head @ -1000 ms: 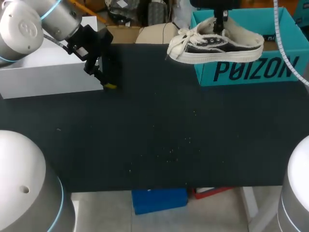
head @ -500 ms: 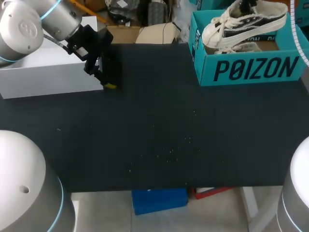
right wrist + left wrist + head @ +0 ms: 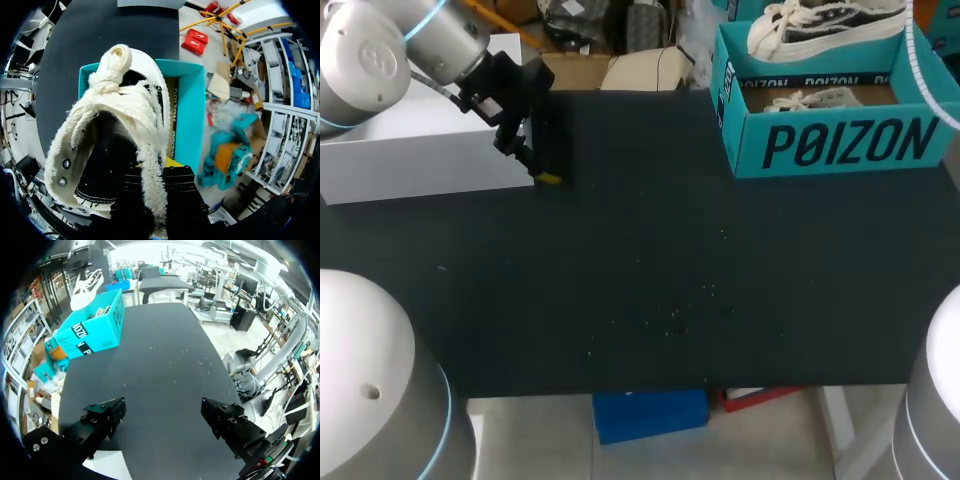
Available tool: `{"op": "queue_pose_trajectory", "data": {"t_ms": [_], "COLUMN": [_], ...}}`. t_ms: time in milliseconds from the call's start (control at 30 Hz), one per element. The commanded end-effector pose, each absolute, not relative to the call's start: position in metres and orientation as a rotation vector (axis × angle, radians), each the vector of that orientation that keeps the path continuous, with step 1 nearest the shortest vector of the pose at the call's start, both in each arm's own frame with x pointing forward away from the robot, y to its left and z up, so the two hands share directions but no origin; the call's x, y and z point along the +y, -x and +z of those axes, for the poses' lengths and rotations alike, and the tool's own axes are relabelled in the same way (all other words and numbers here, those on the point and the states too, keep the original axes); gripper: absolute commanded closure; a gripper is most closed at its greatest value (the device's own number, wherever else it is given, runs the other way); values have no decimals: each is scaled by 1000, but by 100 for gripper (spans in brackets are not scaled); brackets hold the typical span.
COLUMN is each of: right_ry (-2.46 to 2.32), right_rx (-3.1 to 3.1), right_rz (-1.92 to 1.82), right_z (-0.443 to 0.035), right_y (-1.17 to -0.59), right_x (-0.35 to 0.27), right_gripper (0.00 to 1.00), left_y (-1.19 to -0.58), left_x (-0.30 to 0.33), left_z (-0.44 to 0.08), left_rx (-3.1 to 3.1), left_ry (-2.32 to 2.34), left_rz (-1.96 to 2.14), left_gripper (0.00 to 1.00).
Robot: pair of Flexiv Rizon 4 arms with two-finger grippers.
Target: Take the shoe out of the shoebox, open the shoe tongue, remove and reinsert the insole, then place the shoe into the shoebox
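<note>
Left gripper (image 3: 545, 172) hangs well above the black table (image 3: 650, 290) near its far left side, beside a white box (image 3: 410, 155). In the left wrist view its fingers (image 3: 102, 420) stand wide apart with only bare table surface between them. Position and finger spacing match both earlier head frames.

Right gripper (image 3: 159, 172) is clamped on the sneaker (image 3: 115, 135) at the collar: one yellow tip shows against the outer side, and the other finger is hidden by the shoe. The sneaker is black canvas with a frayed cream edge, cream laces and a white sole.

Teal shoebox (image 3: 850, 145) sits open at the far right corner of the table, unchanged. A second shoe (image 3: 815, 98) lies inside it.

In the head view the held sneaker (image 3: 825, 25) hangs over the rear of the shoebox, clear of its rim, sole down and nearly level. One second earlier it hung over the box's left front corner, toe projecting over the table. Half a second earlier it was over the box, toe tilted down.
</note>
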State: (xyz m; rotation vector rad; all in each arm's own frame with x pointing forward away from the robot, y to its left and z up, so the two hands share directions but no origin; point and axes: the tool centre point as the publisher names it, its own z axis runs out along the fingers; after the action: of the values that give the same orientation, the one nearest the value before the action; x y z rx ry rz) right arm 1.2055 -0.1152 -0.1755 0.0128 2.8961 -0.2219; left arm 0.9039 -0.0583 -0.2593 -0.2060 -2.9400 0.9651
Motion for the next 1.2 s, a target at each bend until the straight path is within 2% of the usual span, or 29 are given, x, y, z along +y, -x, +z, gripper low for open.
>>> {"op": "queue_pose_trajectory", "data": {"t_ms": [33, 633, 1200], "right_ry": [-57, -162, -173], "right_rx": [2967, 3005, 2970], "right_rz": [-196, -83, 5], "right_z": [-186, -261, -312], "right_y": [-1280, -1311, -1323], "right_x": [-121, -139, -155], "right_gripper": [100, 100, 100], "left_y": [-904, -904, -904], "left_x": [-58, -58, -58], "left_z": [-260, -260, -260], "left_rx": [-2942, -2942, -2942], "left_ry": [205, 205, 205], "left_rz": [961, 961, 961], "left_gripper": [0, 0, 0]}}
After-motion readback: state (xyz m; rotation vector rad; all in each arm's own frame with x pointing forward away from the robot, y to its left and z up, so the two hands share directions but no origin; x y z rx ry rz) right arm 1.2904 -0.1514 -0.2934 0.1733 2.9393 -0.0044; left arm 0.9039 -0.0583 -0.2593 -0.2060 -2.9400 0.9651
